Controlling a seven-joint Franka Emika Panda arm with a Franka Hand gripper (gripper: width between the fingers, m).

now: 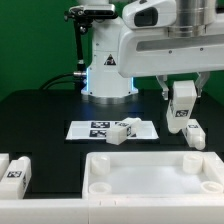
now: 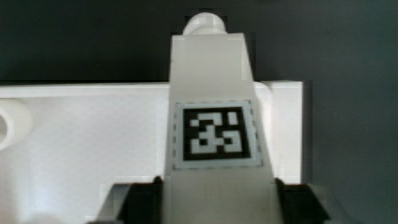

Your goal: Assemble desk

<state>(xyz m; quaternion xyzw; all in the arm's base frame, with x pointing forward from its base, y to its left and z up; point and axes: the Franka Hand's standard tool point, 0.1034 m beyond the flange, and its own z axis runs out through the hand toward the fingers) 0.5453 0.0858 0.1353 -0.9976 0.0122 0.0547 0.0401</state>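
My gripper (image 1: 182, 98) is shut on a white desk leg (image 1: 182, 105), held upright above the far right corner of the tabletop (image 1: 150, 190). In the wrist view the leg (image 2: 217, 100) fills the middle, tag facing the camera, its rounded tip pointing away, with the tabletop's rim (image 2: 71, 95) below it. Another leg (image 1: 195, 135) lies on the black table just beyond the tabletop's right corner. A third leg (image 1: 122, 131) lies on the marker board (image 1: 100, 130). One more leg lies at the exterior view's left edge.
The robot base (image 1: 105, 65) stands at the back, with a black stand (image 1: 85, 20) and green wall behind. The black table (image 1: 40, 120) carries all parts but the held leg.
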